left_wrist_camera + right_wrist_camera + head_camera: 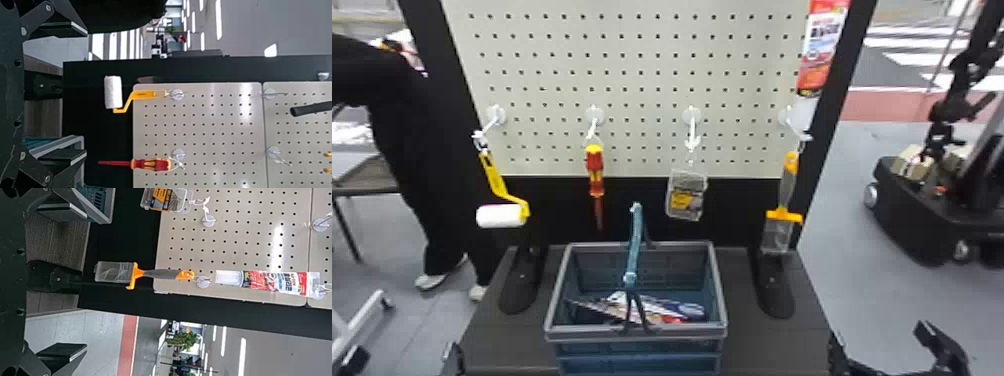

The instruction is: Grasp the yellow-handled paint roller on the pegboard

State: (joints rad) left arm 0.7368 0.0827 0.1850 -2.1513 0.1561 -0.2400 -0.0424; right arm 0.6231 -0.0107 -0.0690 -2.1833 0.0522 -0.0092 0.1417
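The pegboard [632,75] stands upright across the upper middle of the head view, with four white hooks in a row near its lower edge. The yellow-handled paint roller [499,200] hangs from the leftmost hook, at the left-centre of the frame. Its handle slants down and to the right, and its white sleeve lies level below the board's lower edge, against the black panel there. Nothing touches it.

On the next hook to the right hangs a red-and-yellow screwdriver [595,175], tip down. A small clear packet [686,194] hangs from the third hook. At the board's right edge hangs a scraper [782,220] with an orange collar, and a red-and-white tube [819,45] hangs above it.

A blue-grey basket [634,290] sits on the dark desk [497,340] in the lower middle of the frame, with its handle raised and some flat packets lying inside.

The right pincer [887,355] shows at the lower right corner of the head view, its fingers spread wide and holding nothing. The right wrist view shows the same pincer [84,280] spread, with the scraper [117,272] well beyond it.

In the left wrist view the left pincer [84,90] is also spread and empty. The paint roller [113,97] lies ahead in the line of the gap between its fingers — well apart from both — and the screwdriver [150,163] hangs on the pegboard [195,133] beside it.
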